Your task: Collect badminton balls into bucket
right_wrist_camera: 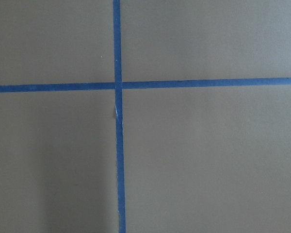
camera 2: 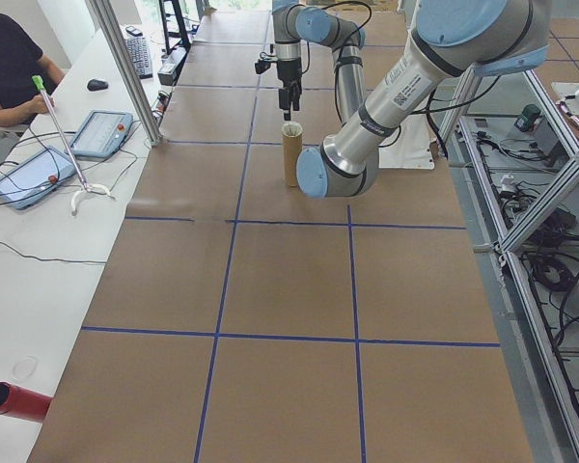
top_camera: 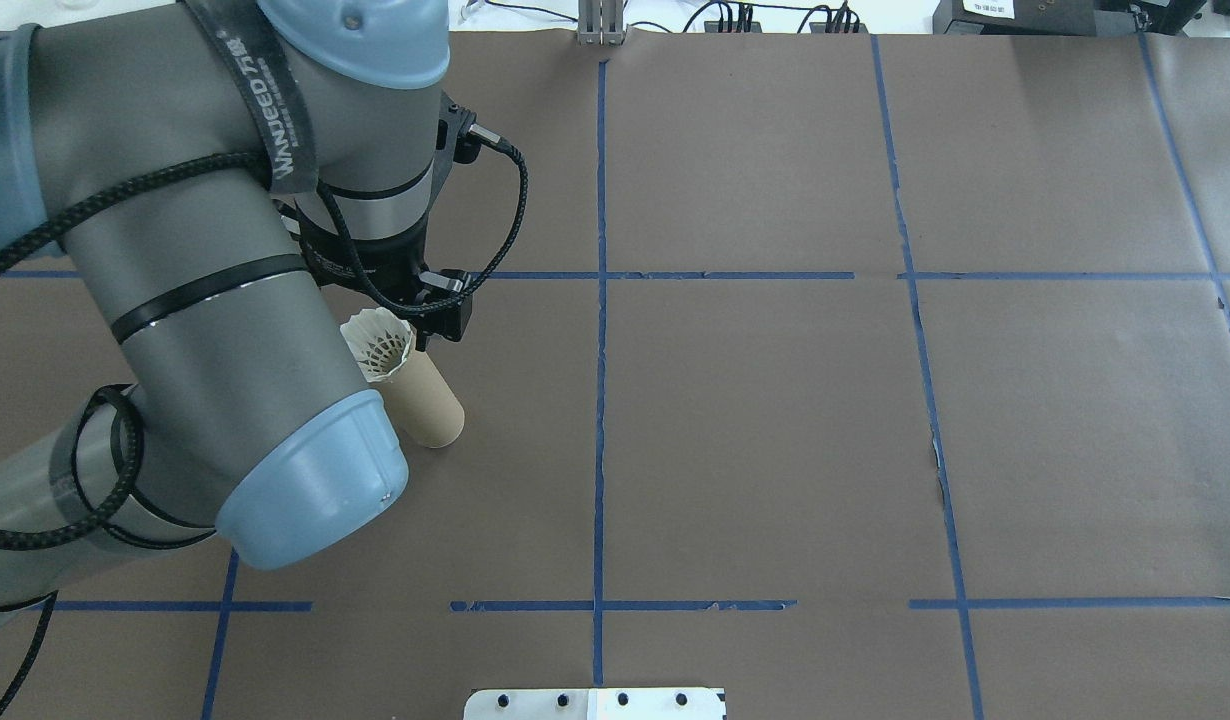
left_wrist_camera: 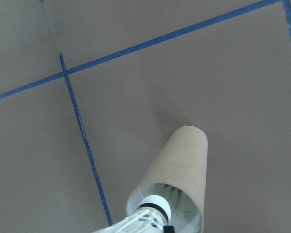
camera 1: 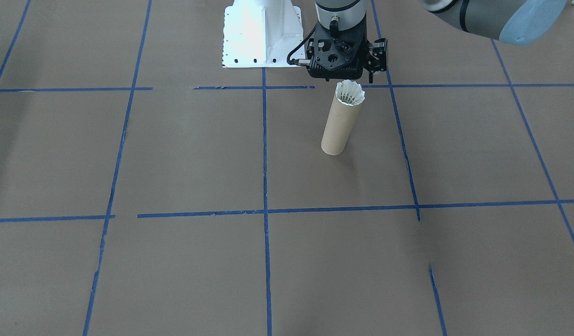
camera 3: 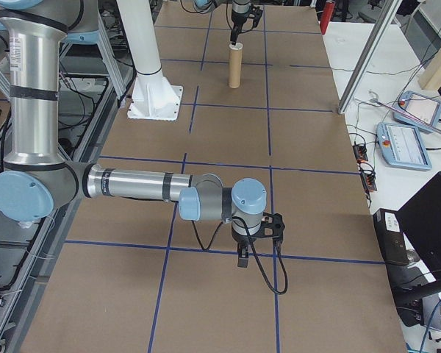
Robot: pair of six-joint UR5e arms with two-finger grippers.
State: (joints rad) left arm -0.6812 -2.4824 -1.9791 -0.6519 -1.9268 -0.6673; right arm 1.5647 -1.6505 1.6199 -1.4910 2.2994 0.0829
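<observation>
Closest to the left wrist camera, the shuttlecock (left_wrist_camera: 153, 213) hangs cork-down in the mouth of the tube (left_wrist_camera: 177, 179), which stands upright on the bench (camera 1: 175, 154) so the bird can drop straight in. The left gripper (camera 1: 343, 77) hovers directly above, wrist vertical; I cannot tell whether its fingers grip the feathers. The right gripper (camera 3: 244, 257) points down, well apart, state unclear.

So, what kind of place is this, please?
Most likely a robotics lab: a paper-covered table gridded with blue tape, touchscreen tablets on a side desk, and a person seated there.
</observation>
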